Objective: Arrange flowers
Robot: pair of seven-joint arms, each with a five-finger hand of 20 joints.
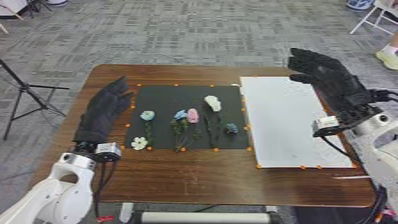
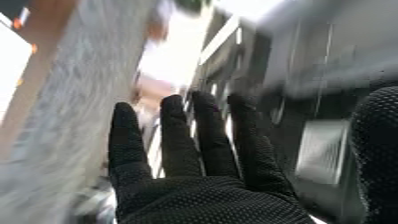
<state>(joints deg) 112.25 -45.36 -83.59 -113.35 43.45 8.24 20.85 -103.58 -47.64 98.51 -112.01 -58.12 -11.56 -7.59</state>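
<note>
The left hand [image 1: 105, 111] has half-bent and the right hand [image 1: 325, 71] straight, empty fingers; too wide a pinch could snag the pink flower's [image 1: 193, 116] close neighbours.

I'd call this a robotics lab set up in an office-like room. I can see grey patterned carpet [image 1: 204, 35], a black tripod [image 1: 29, 95] beside my brown wooden table [image 1: 195, 185], and a white chair [image 1: 378, 19] farther off, with my white robot arms over the tabletop.
</note>
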